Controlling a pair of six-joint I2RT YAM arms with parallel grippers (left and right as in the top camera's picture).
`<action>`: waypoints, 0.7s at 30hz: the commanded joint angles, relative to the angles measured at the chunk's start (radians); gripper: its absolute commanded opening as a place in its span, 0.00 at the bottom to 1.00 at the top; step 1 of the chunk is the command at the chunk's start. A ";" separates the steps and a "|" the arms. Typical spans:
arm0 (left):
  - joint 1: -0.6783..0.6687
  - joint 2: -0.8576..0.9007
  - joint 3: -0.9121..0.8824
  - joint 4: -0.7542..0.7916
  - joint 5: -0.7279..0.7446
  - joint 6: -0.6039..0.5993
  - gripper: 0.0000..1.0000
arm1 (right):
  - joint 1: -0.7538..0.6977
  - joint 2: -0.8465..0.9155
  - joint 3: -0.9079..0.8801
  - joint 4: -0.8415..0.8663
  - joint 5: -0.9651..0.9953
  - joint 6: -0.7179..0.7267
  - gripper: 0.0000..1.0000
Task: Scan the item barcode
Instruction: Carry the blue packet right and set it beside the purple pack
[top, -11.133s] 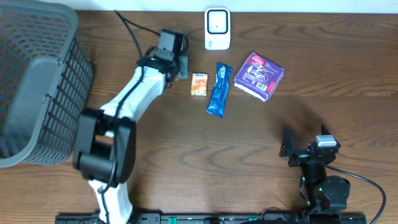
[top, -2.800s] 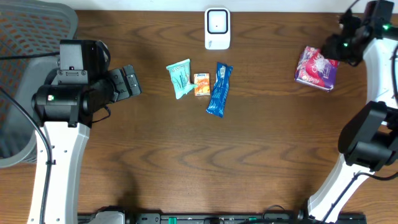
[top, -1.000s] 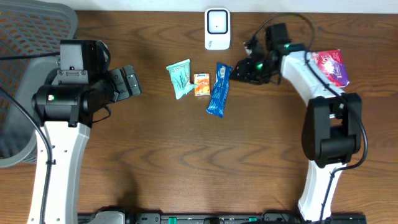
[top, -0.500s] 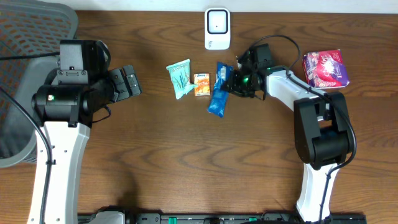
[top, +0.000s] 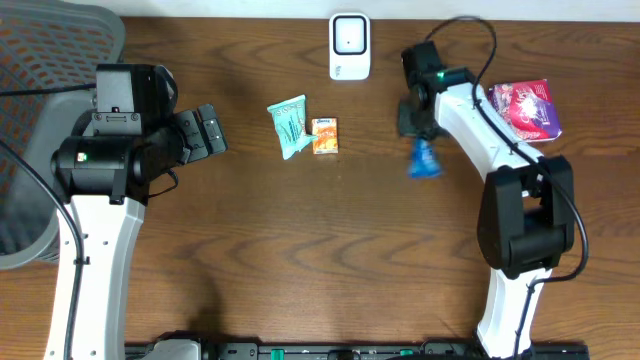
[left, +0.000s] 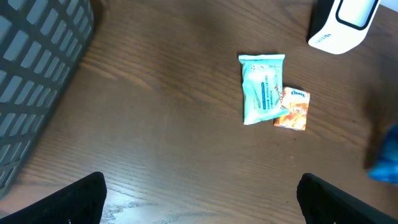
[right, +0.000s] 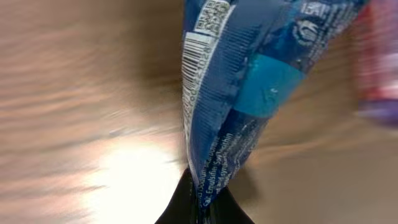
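Observation:
My right gripper (top: 415, 126) is shut on the end of a blue snack packet (top: 424, 158), which hangs off the table to the right of the white scanner (top: 349, 45). In the right wrist view the blue packet (right: 242, 81) is pinched at its seam in my gripper (right: 202, 208), and its barcode (right: 198, 56) shows on the left side. The picture is blurred with motion. My left gripper (top: 205, 130) hovers at the left, open and empty (left: 202, 199). The blue packet (left: 385, 163) shows as a blur at the right edge of the left wrist view.
A teal packet (top: 289, 124) and a small orange packet (top: 324, 135) lie side by side below the scanner. A pink and purple packet (top: 527, 108) lies at the far right. A grey mesh basket (top: 40, 60) fills the left edge.
My right gripper closed on the blue packet, lifted it off the table and carried it to the right. The left arm has not moved.

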 joint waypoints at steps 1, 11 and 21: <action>0.003 -0.002 0.001 -0.002 -0.005 -0.002 0.98 | 0.048 -0.017 0.014 -0.012 0.415 -0.056 0.01; 0.003 -0.002 0.001 -0.002 -0.005 -0.002 0.98 | 0.121 0.129 0.014 0.022 0.317 -0.077 0.01; 0.003 -0.002 0.001 -0.002 -0.005 -0.002 0.98 | 0.291 0.179 0.115 -0.063 0.225 -0.039 0.52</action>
